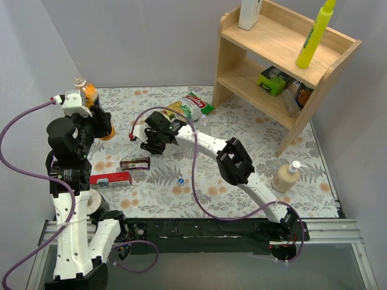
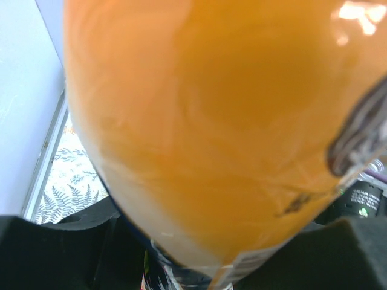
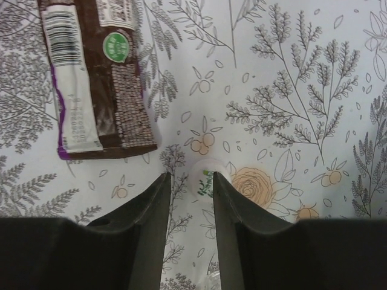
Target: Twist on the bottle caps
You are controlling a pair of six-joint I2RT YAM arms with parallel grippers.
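My left gripper [image 1: 97, 118] is shut on the small bottle of orange liquid [image 1: 91, 95] and holds it upright above the table's left side, its neck open at the top. In the left wrist view the orange bottle [image 2: 211, 121] fills the frame between the dark pads of the gripper [image 2: 199, 248]. My right gripper [image 3: 188, 178] is open, tips down just above the cloth. The whitish-green cap [image 3: 203, 180] lies on the table between the tips, partly hidden by the right finger [image 3: 233, 211]. A blue cap [image 1: 181, 180] lies mid-table. A clear bottle [image 1: 204, 122] stands by the snack bags.
A brown snack-bar wrapper [image 3: 97, 78] lies just beyond my right gripper, also seen from above [image 1: 134, 162]. A red box [image 1: 110, 179] lies near the left arm. A cream pump bottle [image 1: 286, 176] stands at right. A wooden shelf [image 1: 284, 54] with a yellow bottle [image 1: 315, 36] fills the back right.
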